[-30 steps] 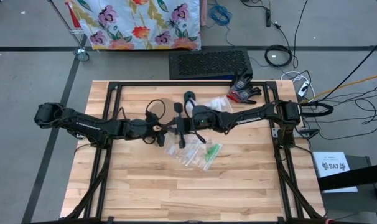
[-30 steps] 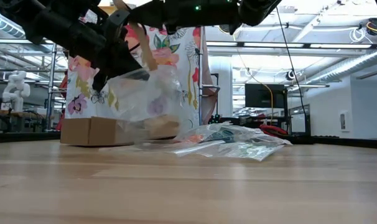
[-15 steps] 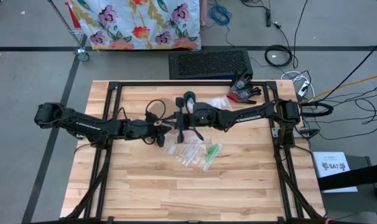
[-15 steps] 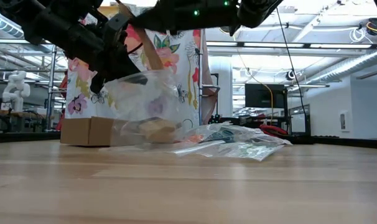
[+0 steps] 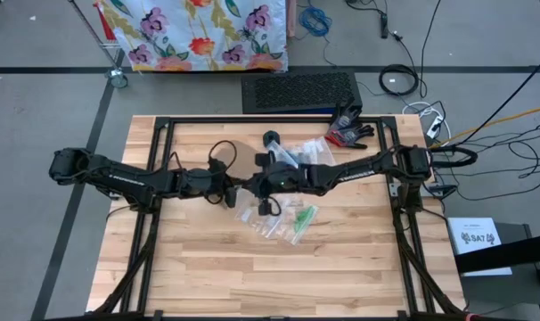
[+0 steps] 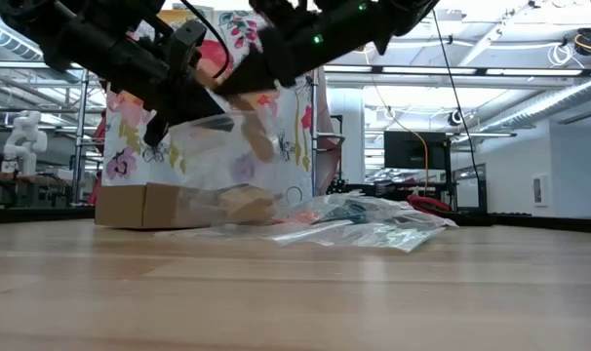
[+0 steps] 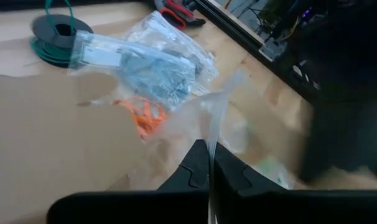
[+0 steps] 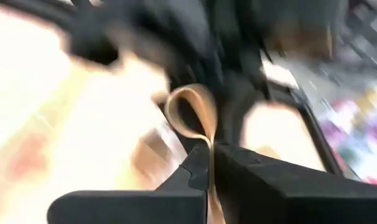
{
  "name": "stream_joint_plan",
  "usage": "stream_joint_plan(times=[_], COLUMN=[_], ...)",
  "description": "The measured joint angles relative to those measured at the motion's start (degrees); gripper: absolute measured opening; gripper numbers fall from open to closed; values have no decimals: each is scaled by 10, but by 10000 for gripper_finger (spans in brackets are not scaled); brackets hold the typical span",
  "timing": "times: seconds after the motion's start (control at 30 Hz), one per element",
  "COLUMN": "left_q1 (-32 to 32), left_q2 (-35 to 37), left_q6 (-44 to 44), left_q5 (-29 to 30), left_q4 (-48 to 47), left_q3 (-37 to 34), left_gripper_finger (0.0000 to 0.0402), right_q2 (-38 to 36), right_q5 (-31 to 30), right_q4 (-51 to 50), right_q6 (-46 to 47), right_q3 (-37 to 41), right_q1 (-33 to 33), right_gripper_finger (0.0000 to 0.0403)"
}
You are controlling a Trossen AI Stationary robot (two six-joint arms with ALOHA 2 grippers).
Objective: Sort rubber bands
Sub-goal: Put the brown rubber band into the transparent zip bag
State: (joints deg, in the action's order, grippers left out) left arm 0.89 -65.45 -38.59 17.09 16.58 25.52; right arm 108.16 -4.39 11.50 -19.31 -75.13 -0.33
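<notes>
My left gripper (image 5: 237, 190) is shut on a clear plastic bag (image 6: 227, 166) held up above the middle of the table. My right gripper (image 5: 257, 185) faces it closely and is shut on a tan rubber band (image 8: 187, 112), which shows over the bag's top (image 6: 259, 136) in the low view. More clear bags lie flat on the table: one with blue-grey bands (image 7: 157, 74), one with orange bands (image 7: 145, 115), and a pile with green ones (image 5: 297, 218). My left gripper pinches the clear bag's upper edge (image 7: 211, 146) between its two fingers, slanting down from the table's left. The bag hangs slack below the fingers, its bottom on the table (image 6: 227, 210). One layer or several, I cannot tell. My right gripper pinches the tan rubber band at one end of its loop (image 8: 208, 144) between its two fingers. It comes from the table's right, slanting down. The free loop sticks out past the fingertips, clear of the table.
A green spool (image 7: 58, 34) and a cardboard box (image 6: 144, 205) stand toward the far side. Red-and-black gloves (image 5: 348, 132) lie at the far right corner. Bare wood spreads across the near half of the table (image 5: 279, 276).
My right gripper has tipped downward and sunk toward the left gripper and the held bag, carrying the tan band from upright above the bag down to the bag's top. The bag's hanging wall has shifted a little.
</notes>
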Motion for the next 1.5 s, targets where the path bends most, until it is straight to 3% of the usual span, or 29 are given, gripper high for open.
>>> stream_joint_plan(times=[0.1, 0.17, 0.37, 0.5, 0.6, 0.63, 0.77, 0.87, 1.07, 1.27, 1.5], left_q1=[-2, -2, -2, -2, -2, -2, -1, -1, -2, -2, 0], left_q2=[0, 0, 0, 0, 0, 0, 0, 0, 1, 1, 0], left_q6=[0, 0, 2, 3, 0, 0, 2, 3, 3, 3, 3], left_q5=[-14, -16, -38, -41, -54, -55, -62, -62, -61, -63, -75], left_q4=[0, 0, 37, 44, 47, 49, 57, 55, 54, 49, 51], left_q3=[0, 0, 0, 0, 0, 0, 0, 0, 0, 0, 0], left_gripper_finger=[0, 0, 0, 0, 0, 0, 0, 0, 0, 0, 0], right_q2=[0, 0, 1, 3, 3, 3, 3, 3, -1, -7, -12], right_q5=[-84, -108, -111, -38, -120, -122, 13, 22, 15, 9, -95], right_q4=[-48, -75, -142, -139, -117, -113, -113, -117, -138, -278, -359], right_q6=[12, 25, 81, 77, 68, 71, 73, 78, 82, 79, 80], right_q3=[0, 0, 0, 0, 0, 0, 0, 0, -22, -92, -116], right_q1=[9, 10, -5, -15, -9, -8, -10, -7, 1, 0, -1], right_gripper_finger=[0, 0, 0, 0, 0, 0, 0, 4, 67, 143, 173])
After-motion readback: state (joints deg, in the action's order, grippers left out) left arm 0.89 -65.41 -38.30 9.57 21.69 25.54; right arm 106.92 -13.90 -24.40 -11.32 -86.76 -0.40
